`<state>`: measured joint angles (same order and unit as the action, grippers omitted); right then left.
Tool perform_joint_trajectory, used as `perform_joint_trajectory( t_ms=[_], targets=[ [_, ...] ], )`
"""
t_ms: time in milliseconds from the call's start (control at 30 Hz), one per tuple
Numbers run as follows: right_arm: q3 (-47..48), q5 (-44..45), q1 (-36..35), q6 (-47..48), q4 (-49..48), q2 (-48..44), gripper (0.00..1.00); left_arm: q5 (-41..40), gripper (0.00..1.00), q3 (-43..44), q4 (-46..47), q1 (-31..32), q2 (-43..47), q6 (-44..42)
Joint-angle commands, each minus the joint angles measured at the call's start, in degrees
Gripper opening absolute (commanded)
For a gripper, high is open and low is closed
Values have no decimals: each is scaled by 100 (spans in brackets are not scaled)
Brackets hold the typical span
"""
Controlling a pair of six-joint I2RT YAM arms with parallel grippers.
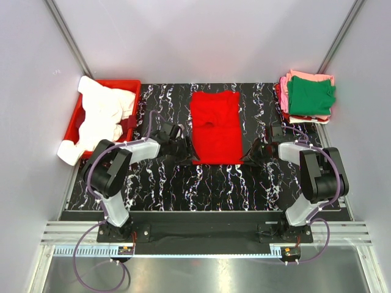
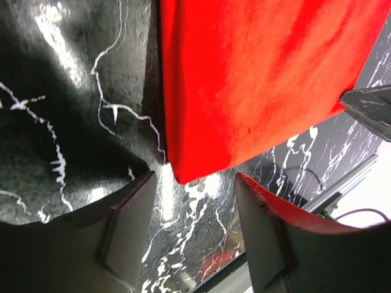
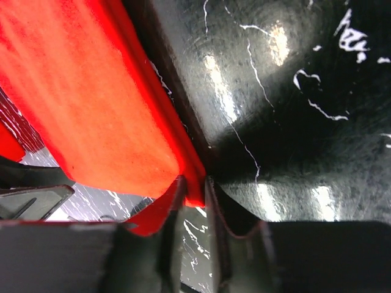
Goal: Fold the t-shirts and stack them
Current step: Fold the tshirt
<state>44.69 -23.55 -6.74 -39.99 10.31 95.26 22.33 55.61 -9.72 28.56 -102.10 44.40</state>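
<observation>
My left tool [image 2: 194,180] stands released, spread wide at the near left corner of the red shirt [image 1: 215,127]. The shirt lies flat on the tabletop [image 1: 183,183], midway across. My right tool [image 3: 192,186] is clenched on its near right corner.

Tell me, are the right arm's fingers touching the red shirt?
Touching. The right wrist view shows the right fingers closed on the corner of the red t-shirt, with cloth pinched between them.
</observation>
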Motion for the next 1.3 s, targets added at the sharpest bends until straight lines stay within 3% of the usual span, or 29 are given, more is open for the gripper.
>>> perform_joint_trajectory(
  t_ms=[0,267,400,433,467,767,1067,1200,1267],
  targets=[
    [-74,290,-38,70,-72,220,24,-193,59,-77,145,36,-222,-37],
    [-136,254,-38,61,-160,353,7,-167,39,-95,339,89,-406,60],
    [-127,246,-38,61,-169,353,0,-211,15,-33,356,98,-468,69],
    [-127,237,-38,53,-169,344,0,-211,2,-24,356,98,-460,77],
    [-153,228,-38,52,-152,326,0,-220,0,-50,365,98,-390,95],
    [-618,246,-90,35,857,-1034,0,-475,0,-550,-231,475,1014,147],
    [-1550,70,-477,-527,2718,-4355,0,-1064,0,-1587,-1005,1907,3228,1175],
    [-1446,44,-635,-940,3792,-5936,0,-1300,0,-1844,-1400,2460,4144,1720],
    [-1165,114,-644,-993,4336,-6273,0,-1380,0,-1818,-1690,2567,4558,1888]
  ],
)
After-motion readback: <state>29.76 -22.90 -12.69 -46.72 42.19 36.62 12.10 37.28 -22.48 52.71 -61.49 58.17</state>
